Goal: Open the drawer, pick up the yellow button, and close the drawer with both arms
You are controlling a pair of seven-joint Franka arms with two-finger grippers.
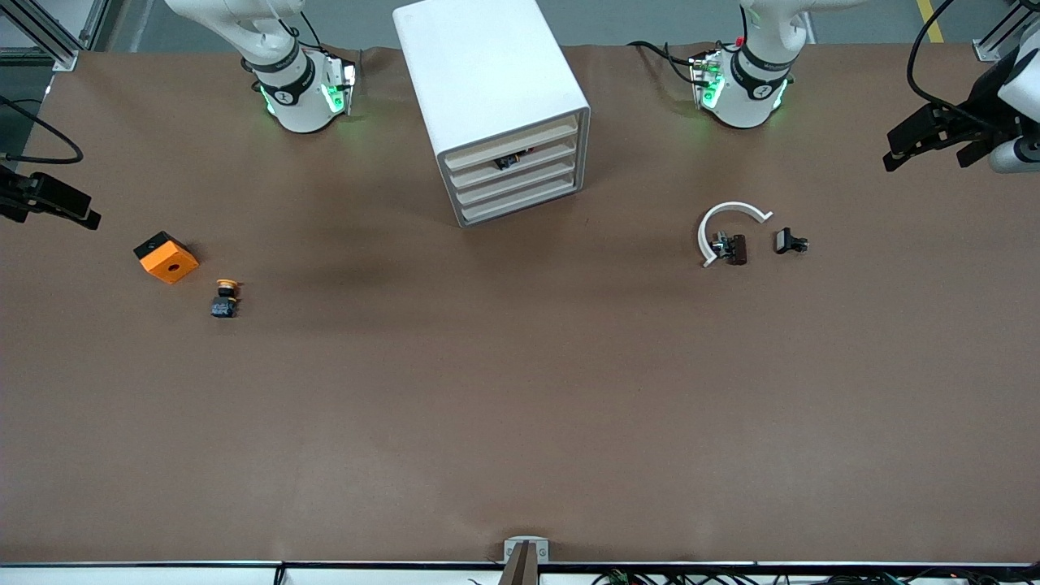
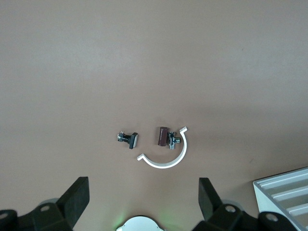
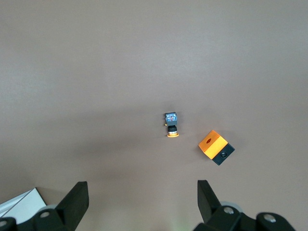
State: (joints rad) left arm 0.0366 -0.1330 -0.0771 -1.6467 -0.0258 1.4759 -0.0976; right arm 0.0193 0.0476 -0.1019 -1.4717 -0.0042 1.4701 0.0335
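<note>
Front view, button (image 1: 225,297) beside orange block (image 1: 166,257)

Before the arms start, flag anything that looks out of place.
A tiny orange-capped push button with a black body already lies loose on the brown table, beside the orange square block. The white cabinet sits askew, and something dark shows between its slat-fronted drawers.

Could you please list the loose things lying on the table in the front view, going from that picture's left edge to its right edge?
Orange block → button → white cabinet → white arc with a dark part → small black part.
</note>
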